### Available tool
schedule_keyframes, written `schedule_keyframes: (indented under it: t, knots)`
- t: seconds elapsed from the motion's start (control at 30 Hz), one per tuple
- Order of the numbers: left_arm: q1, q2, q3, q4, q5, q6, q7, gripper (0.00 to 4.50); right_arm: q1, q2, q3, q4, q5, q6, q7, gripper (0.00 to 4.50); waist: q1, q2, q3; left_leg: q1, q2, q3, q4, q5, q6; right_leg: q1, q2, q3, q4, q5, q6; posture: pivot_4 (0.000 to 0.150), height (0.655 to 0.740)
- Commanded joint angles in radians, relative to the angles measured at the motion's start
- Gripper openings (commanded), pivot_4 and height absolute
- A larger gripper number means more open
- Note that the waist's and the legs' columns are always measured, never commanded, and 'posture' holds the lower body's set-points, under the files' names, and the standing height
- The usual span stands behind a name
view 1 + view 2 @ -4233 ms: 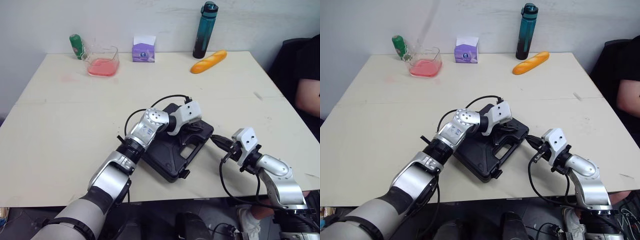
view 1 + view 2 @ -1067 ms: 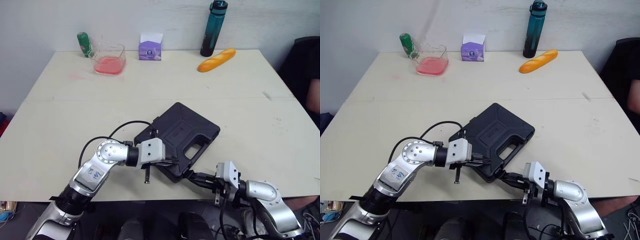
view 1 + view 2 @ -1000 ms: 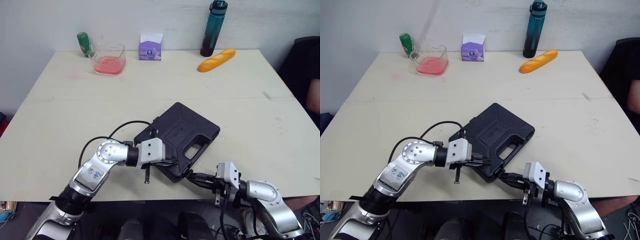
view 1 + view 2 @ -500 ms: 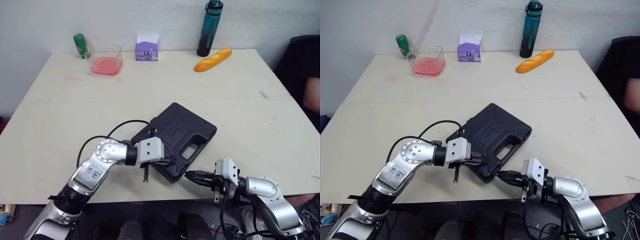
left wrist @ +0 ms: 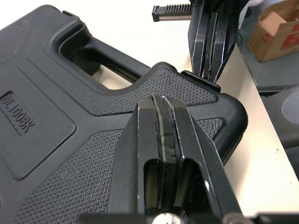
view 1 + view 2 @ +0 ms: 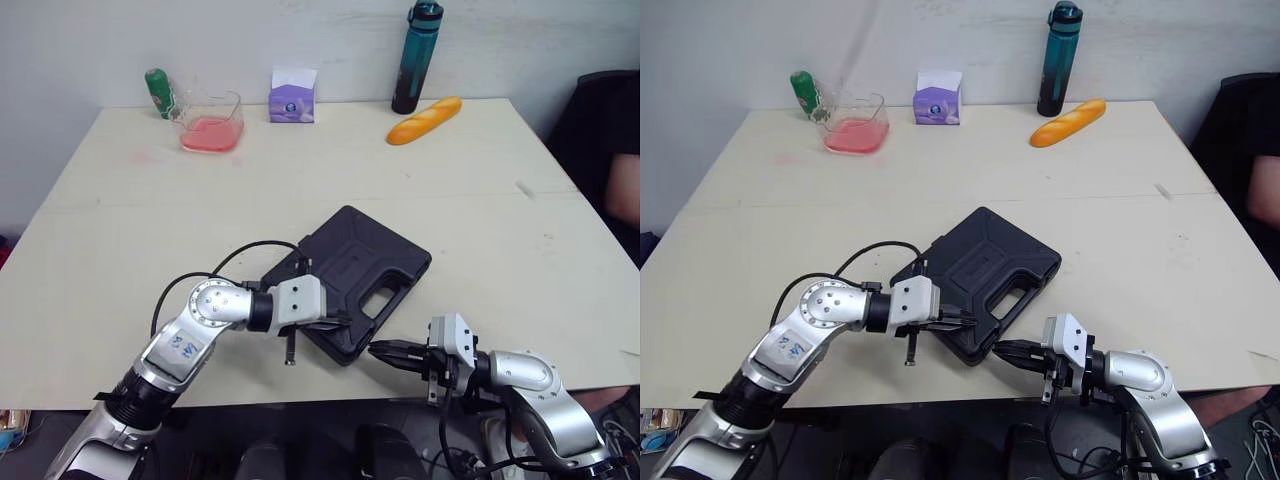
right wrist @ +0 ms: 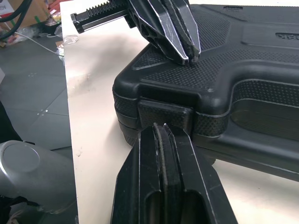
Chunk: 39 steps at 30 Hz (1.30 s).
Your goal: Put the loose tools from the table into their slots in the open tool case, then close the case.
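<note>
The black tool case (image 6: 350,275) lies closed on the table (image 6: 130,240), near its front edge. My left gripper (image 5: 162,100) has its fingers pressed together, tips on the lid's textured corner. My right gripper (image 7: 161,127), fingers together too, points at the latch (image 7: 164,113) below that corner.
</note>
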Motion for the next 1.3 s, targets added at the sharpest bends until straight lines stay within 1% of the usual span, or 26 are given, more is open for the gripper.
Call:
schedule_keyframes:
  t: [0.03, 0.07, 0.1, 0.17, 0.2, 0.23, 0.27, 0.33, 0.4, 0.43, 0.5, 0.53, 0.63, 0.7, 0.73, 0.77, 0.8, 0.83, 0.9, 0.97, 1.13, 1.2, 1.3]
  knots:
    - [0.061, 0.003, -0.022, 0.096, 0.037, -0.023, -0.008, 0.05, -0.024, -0.006, -0.024, -0.060, 0.031, -0.015, -0.004, 0.00, 0.000, 0.000, 0.001, 0.000, 0.000, 0.000, 0.000, 0.000, 0.000, 0.000, 0.000, 0.000, 0.000, 0.000, 0.000, 0.150, 0.7400]
    - [0.064, -0.007, 0.006, 0.083, 0.009, -0.050, -0.014, 0.05, -0.024, -0.018, -0.032, -0.064, 0.034, -0.014, 0.003, 0.00, 0.000, 0.000, 0.002, 0.000, 0.000, 0.000, 0.000, 0.000, 0.000, -0.001, 0.000, 0.000, 0.000, 0.000, 0.000, 0.150, 0.7400]
    - [0.065, -0.020, 0.059, 0.049, -0.049, -0.051, -0.013, 0.05, -0.022, -0.038, -0.052, -0.069, 0.045, -0.008, 0.014, 0.00, 0.000, 0.001, 0.003, -0.001, 0.000, 0.000, 0.000, 0.000, 0.000, -0.001, 0.000, 0.000, 0.000, 0.000, 0.000, 0.150, 0.7400]
    - [0.068, -0.017, 0.159, -0.017, -0.132, -0.099, -0.029, 0.05, -0.014, -0.102, -0.106, -0.076, 0.067, -0.005, 0.057, 0.00, 0.000, 0.003, 0.010, -0.003, 0.000, 0.000, 0.000, 0.001, 0.001, -0.002, 0.000, 0.000, 0.000, 0.000, 0.000, 0.150, 0.7400]
    - [0.075, -0.005, 0.196, -0.040, -0.153, -0.120, -0.038, 0.05, -0.011, -0.132, -0.134, -0.075, 0.080, -0.005, 0.074, 0.00, 0.002, 0.003, 0.012, -0.007, 0.000, 0.001, 0.000, 0.003, 0.004, -0.006, 0.000, 0.001, 0.001, 0.000, 0.001, 0.150, 0.7400]
    - [0.084, 0.006, 0.224, -0.052, -0.159, -0.139, -0.041, 0.05, -0.010, -0.154, -0.155, -0.071, 0.089, -0.008, 0.086, 0.00, 0.003, -0.001, 0.014, -0.013, -0.001, 0.001, 0.001, 0.004, 0.004, -0.013, 0.000, 0.000, 0.002, 0.001, 0.001, 0.150, 0.7400]
    - [0.093, 0.013, 0.261, -0.063, -0.169, -0.158, -0.038, 0.05, -0.012, -0.176, -0.182, -0.063, 0.100, -0.009, 0.095, 0.00, 0.004, -0.002, 0.016, -0.018, -0.001, 0.001, 0.002, 0.008, -0.003, -0.019, 0.000, 0.000, 0.004, 0.001, 0.001, 0.150, 0.7400]
    - [0.110, 0.032, 0.319, -0.081, -0.192, -0.171, -0.040, 0.05, -0.021, -0.212, -0.228, -0.039, 0.118, -0.011, 0.117, 0.00, 0.006, -0.004, 0.017, -0.021, -0.001, 0.001, 0.002, 0.010, -0.005, -0.020, 0.002, -0.002, 0.003, 0.001, 0.001, 0.150, 0.7400]
    - [0.144, 0.088, 0.414, -0.083, -0.227, -0.158, -0.059, 0.05, -0.052, -0.269, -0.293, 0.023, 0.135, 0.004, 0.150, 0.00, 0.006, -0.004, 0.019, -0.021, -0.001, 0.002, 0.002, 0.010, -0.004, -0.020, 0.004, -0.007, 0.001, 0.001, 0.001, 0.150, 0.7400]
    - [0.163, 0.108, 0.462, -0.081, -0.247, -0.150, -0.059, 0.01, -0.067, -0.295, -0.318, 0.051, 0.145, 0.022, 0.161, 0.32, 0.004, -0.004, 0.020, -0.021, -0.002, 0.003, 0.002, 0.009, -0.003, -0.020, 0.005, -0.009, 0.001, 0.001, 0.001, 0.150, 0.7400]
    - [0.210, 0.153, 0.553, -0.084, -0.313, -0.094, -0.068, 0.67, -0.103, -0.336, -0.353, 0.118, 0.140, -0.009, 0.199, 1.03, 0.001, -0.005, 0.022, -0.021, -0.003, 0.006, 0.002, 0.008, 0.001, -0.020, 0.005, -0.009, -0.001, 0.002, 0.003, 0.150, 0.7400]
    - [0.243, 0.176, 0.588, -0.080, -0.317, -0.093, -0.077, 0.98, -0.118, -0.358, -0.364, 0.151, 0.136, -0.019, 0.220, 1.45, 0.000, -0.007, 0.024, -0.021, -0.004, 0.007, 0.003, 0.007, 0.002, -0.020, 0.005, -0.009, -0.002, 0.002, 0.004, 0.150, 0.7400]
    - [0.361, 0.238, 0.697, -0.064, -0.312, -0.098, -0.115, 2.44, -0.172, -0.407, -0.390, 0.257, 0.105, -0.070, 0.262, 3.08, 0.000, -0.007, 0.025, -0.021, -0.004, 0.007, 0.003, 0.006, 0.004, -0.019, 0.005, -0.009, -0.004, 0.003, 0.005, 0.150, 0.7400]
    - [0.414, 0.258, 0.754, -0.042, -0.306, -0.105, -0.118, 3.40, -0.198, -0.429, -0.401, 0.308, 0.091, -0.096, 0.281, 4.14, 0.001, -0.005, 0.027, -0.021, -0.004, 0.007, 0.003, 0.005, 0.004, -0.019, 0.005, -0.009, -0.005, 0.003, 0.005, 0.150, 0.7400]
    - [0.438, 0.268, 0.797, -0.018, -0.299, -0.103, -0.108, 3.84, -0.208, -0.448, -0.411, 0.341, 0.080, -0.115, 0.291, 4.50, 0.004, -0.006, 0.027, -0.021, -0.003, 0.007, 0.002, 0.005, 0.004, -0.019, 0.005, -0.009, -0.006, 0.003, 0.005, 0.150, 0.7400]
    - [0.464, 0.275, 0.854, 0.017, -0.294, -0.099, -0.097, 4.31, -0.210, -0.469, -0.429, 0.378, 0.069, -0.131, 0.301, 4.50, 0.005, -0.005, 0.028, -0.022, -0.003, 0.007, 0.002, 0.005, 0.003, -0.019, 0.005, -0.010, -0.006, 0.003, 0.005, 0.150, 0.7400]
    - [0.481, 0.279, 0.893, 0.041, -0.292, -0.096, -0.089, 4.45, -0.212, -0.483, -0.440, 0.405, 0.062, -0.145, 0.309, 4.50, 0.005, -0.004, 0.028, -0.022, -0.003, 0.006, 0.003, 0.005, 0.003, -0.020, 0.005, -0.010, -0.006, 0.003, 0.005, 0.150, 0.7400]
    - [0.517, 0.293, 0.932, 0.092, -0.264, -0.123, -0.099, 4.45, -0.211, -0.494, -0.453, 0.450, 0.045, -0.175, 0.307, 4.50, 0.005, -0.004, 0.029, -0.023, -0.003, 0.007, 0.003, 0.005, 0.003, -0.020, 0.005, -0.010, -0.006, 0.003, 0.005, 0.150, 0.7400]
    - [0.557, 0.310, 0.963, 0.147, -0.230, -0.163, -0.118, 4.45, -0.214, -0.500, -0.461, 0.503, 0.026, -0.212, 0.303, 4.50, 0.000, -0.004, 0.029, -0.023, -0.003, 0.007, 0.002, 0.005, 0.003, -0.021, 0.005, -0.011, -0.007, 0.003, 0.005, 0.150, 0.7400]
    - [0.608, 0.323, 1.026, 0.197, -0.210, -0.169, -0.110, 4.45, -0.234, -0.514, -0.485, 0.615, 0.002, -0.270, 0.291, 4.50, -0.002, -0.004, 0.029, -0.023, -0.003, 0.008, 0.002, 0.004, 0.003, -0.021, 0.005, -0.014, -0.007, 0.003, 0.005, 0.150, 0.7400]
    - [0.648, 0.318, 1.136, 0.216, -0.177, -0.190, -0.041, 4.45, -0.270, -0.565, -0.522, 0.845, -0.029, -0.388, 0.298, 4.50, -0.004, -0.002, 0.030, -0.023, -0.003, 0.010, 0.002, 0.004, 0.004, -0.021, 0.004, -0.012, -0.007, 0.003, 0.005, 0.150, 0.7400]
    - [0.640, 0.323, 1.147, 0.228, -0.186, -0.177, -0.035, 4.45, -0.285, -0.572, -0.516, 0.900, -0.037, -0.424, 0.303, 4.50, -0.005, -0.001, 0.031, -0.023, -0.003, 0.010, 0.002, 0.003, 0.003, -0.022, 0.003, -0.012, -0.006, 0.003, 0.005, 0.150, 0.7400]
    - [0.629, 0.324, 1.132, 0.234, -0.166, -0.183, -0.015, 4.45, -0.311, -0.561, -0.492, 0.951, -0.042, -0.462, 0.314, 4.50, -0.010, -0.001, 0.031, -0.022, -0.001, 0.010, 0.002, 0.003, 0.000, -0.022, 0.003, -0.012, -0.005, 0.003, 0.005, 0.150, 0.7400]
